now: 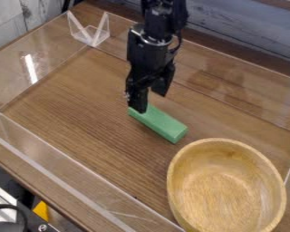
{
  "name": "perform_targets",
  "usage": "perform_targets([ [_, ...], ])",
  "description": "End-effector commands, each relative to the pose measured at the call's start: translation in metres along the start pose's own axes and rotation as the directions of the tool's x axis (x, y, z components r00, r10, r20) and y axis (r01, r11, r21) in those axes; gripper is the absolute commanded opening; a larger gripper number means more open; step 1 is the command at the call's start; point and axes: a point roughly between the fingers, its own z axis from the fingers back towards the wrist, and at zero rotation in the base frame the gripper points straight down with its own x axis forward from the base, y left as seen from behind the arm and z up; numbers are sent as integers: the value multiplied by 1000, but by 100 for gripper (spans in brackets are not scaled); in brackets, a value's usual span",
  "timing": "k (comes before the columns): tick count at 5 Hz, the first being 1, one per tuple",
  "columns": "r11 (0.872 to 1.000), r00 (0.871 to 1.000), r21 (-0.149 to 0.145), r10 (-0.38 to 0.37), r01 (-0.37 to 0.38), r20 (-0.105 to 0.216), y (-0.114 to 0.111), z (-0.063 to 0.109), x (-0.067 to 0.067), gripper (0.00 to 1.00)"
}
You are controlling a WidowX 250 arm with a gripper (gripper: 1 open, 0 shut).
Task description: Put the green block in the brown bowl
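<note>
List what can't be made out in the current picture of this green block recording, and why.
- Fingertips of the hand: in the camera view, small and dark, so contact with the green block can't be settled.
- Underside of the block: faces away from the camera.
- Upper part of the arm: cut off by the top edge.
- Black object, lower left: cut off by the left and bottom edges.

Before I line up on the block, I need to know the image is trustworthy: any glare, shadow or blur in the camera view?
Camera view: lighting looks soft and even, no strong glare on the green block; fine detail on the dark tool is lost; wood grain on the table looks soft.
</note>
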Motion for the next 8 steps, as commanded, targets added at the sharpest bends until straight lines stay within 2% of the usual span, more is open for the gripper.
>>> perform_targets([
  [1, 999, 1000, -33, -19, 19, 4, -12, 16, -9, 100],
  [2, 999, 999, -28, -46, 46, 0, -19, 24, -22, 100],
  [4, 996, 996, -15, -86, 86, -4, -5, 15, -11, 100],
  [6, 999, 998, -3, -53, 53, -13, 3, 27, 1, 100],
  [8, 999, 999, 15, -45, 45, -20, 2, 14, -5, 100],
])
